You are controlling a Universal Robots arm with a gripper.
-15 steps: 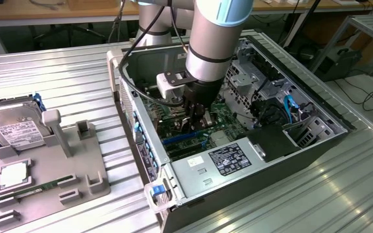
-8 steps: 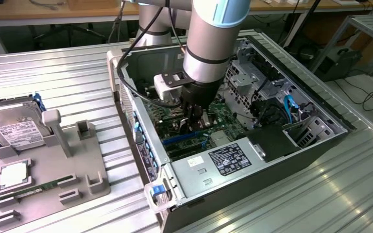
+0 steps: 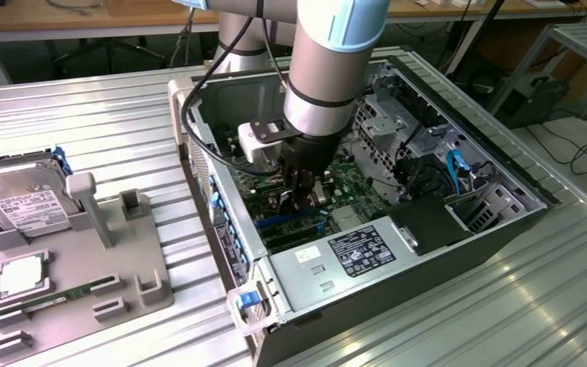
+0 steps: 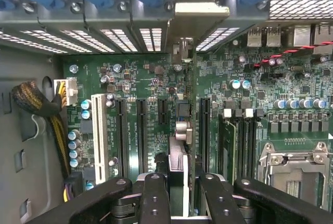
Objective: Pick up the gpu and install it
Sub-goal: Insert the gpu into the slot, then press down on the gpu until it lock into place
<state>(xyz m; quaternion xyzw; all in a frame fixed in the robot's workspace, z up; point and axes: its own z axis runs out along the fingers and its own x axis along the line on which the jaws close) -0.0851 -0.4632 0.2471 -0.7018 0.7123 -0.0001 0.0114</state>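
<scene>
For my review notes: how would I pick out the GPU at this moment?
Find the open computer case on the metal table, then the gripper reaching down inside. The gpu is the thin card held edge-on between its fingers over the green motherboard, its silver bracket at the case's rear slots.

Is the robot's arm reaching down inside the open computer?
Yes, in the exterior view the arm goes down into the open computer case, with its gripper low over the green motherboard.
</scene>
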